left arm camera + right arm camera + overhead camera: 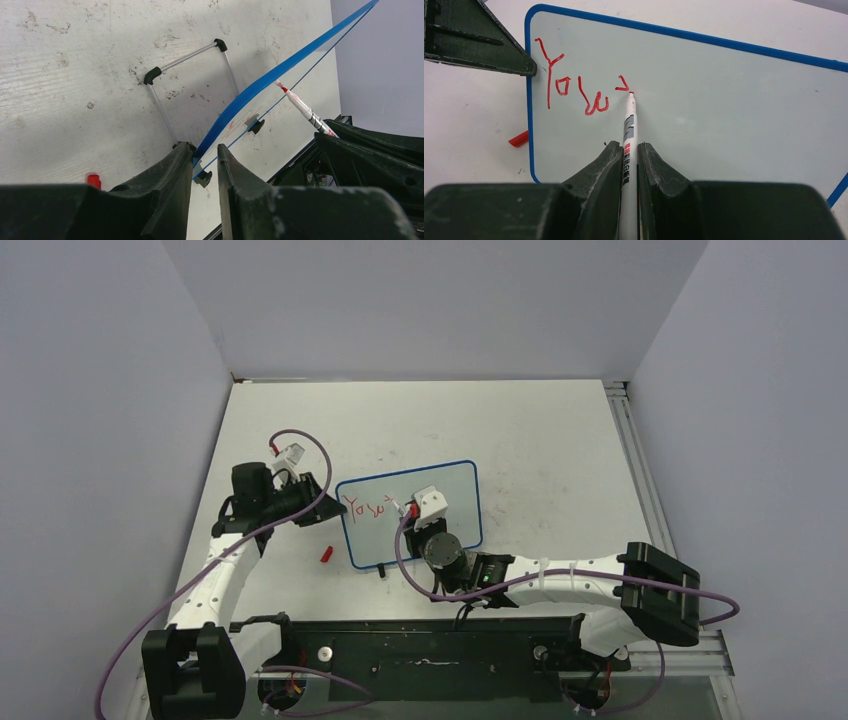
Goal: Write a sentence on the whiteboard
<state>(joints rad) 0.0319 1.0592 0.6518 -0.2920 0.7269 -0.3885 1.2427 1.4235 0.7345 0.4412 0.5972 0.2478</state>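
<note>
- Right gripper (629,146) is clamping a marker (629,117), its tip touching the whiteboard (734,115) beside red lettering (574,92).
- Left gripper (204,150), jaws narrow, is straddling the whiteboard's left edge; grip unclear.

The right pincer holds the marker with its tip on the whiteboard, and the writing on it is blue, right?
Not quite: the writing is red, not blue, as the right wrist view shows. The right pincer does hold the marker with its tip on the whiteboard.
</note>
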